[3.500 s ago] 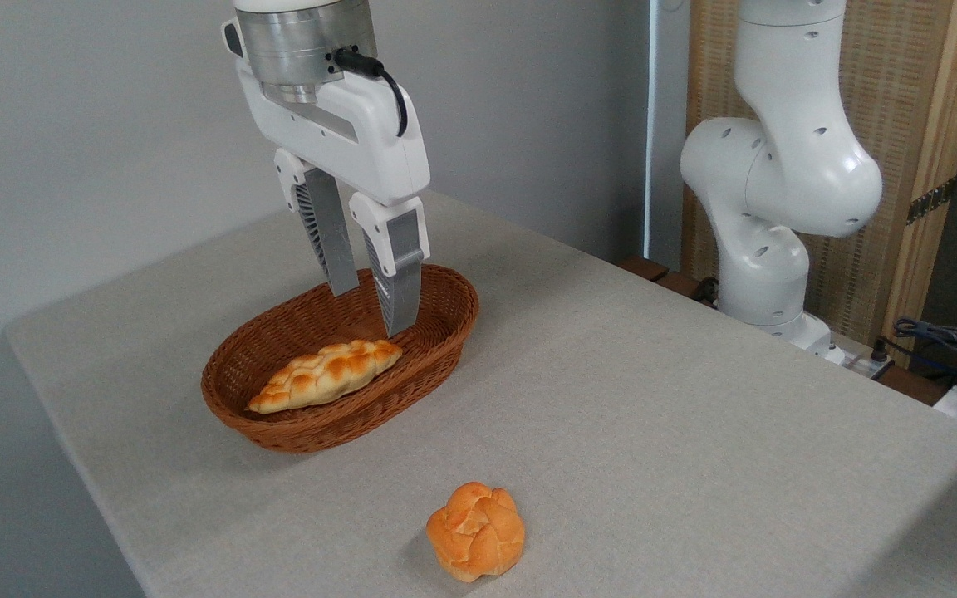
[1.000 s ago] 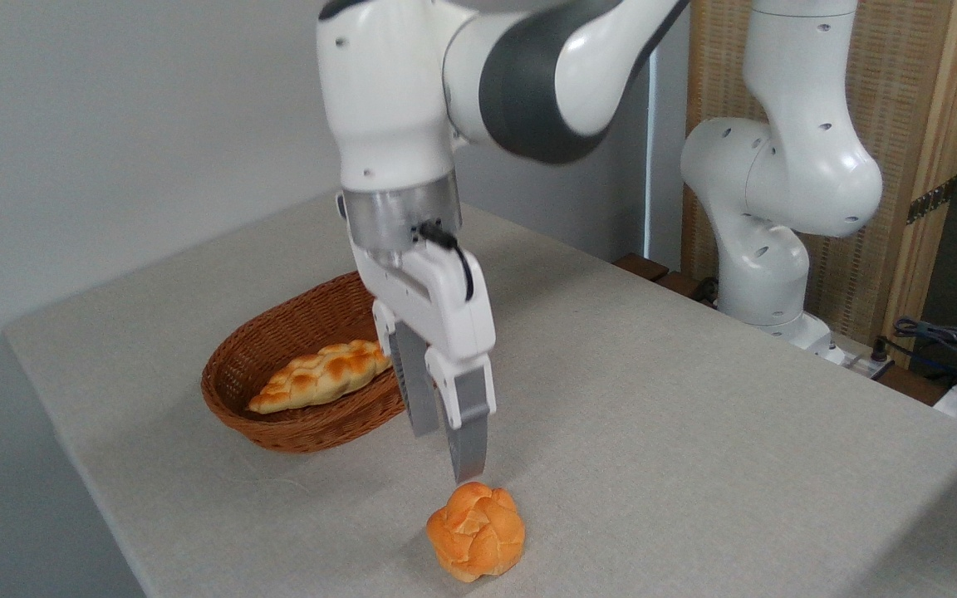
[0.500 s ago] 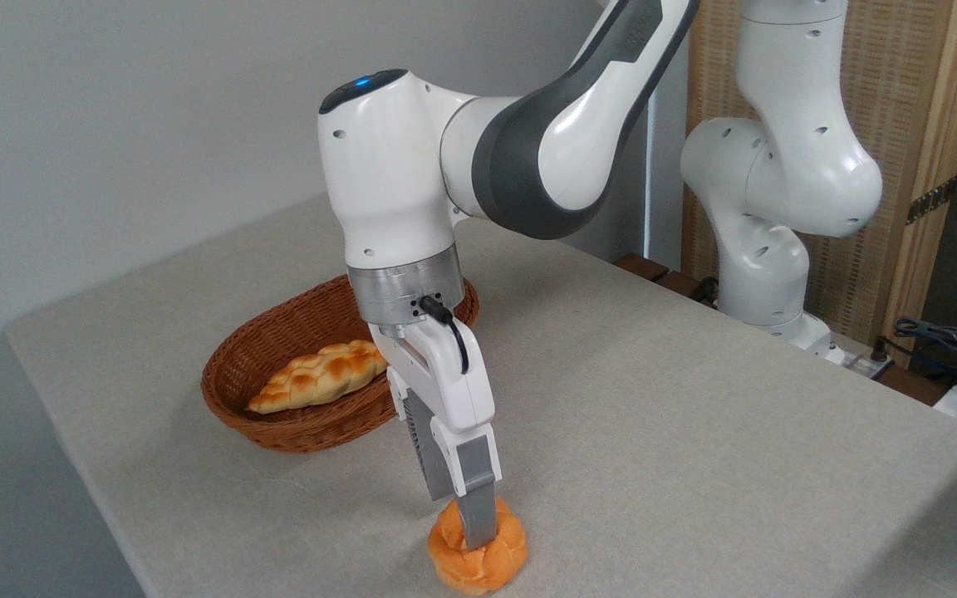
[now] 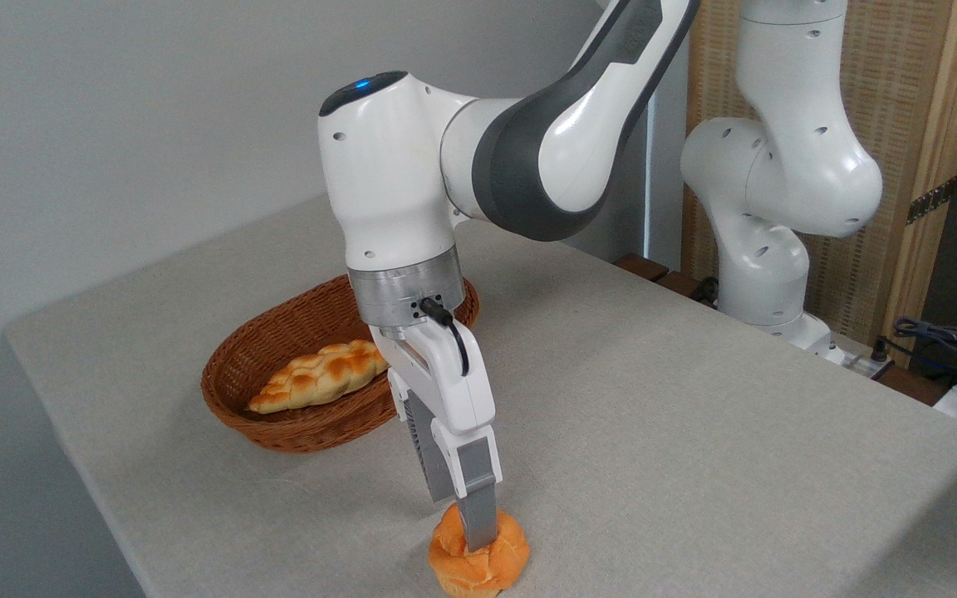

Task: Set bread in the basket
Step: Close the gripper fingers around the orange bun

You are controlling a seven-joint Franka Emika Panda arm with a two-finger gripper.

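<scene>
Grey cloth-covered surface (image 4: 653, 415), plain wall behind. Gripper (image 4: 468, 531) down on bread (image 4: 478, 558) at near edge, open across its knotted top, ready for pinching. Basket (image 4: 296, 423) well apart at back left, already holding braided loaf (image 4: 321, 375).

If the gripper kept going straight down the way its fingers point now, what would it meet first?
The gripper is already down on the round bun, so it would likely press further into the bun first; the contact itself is hidden.
</scene>
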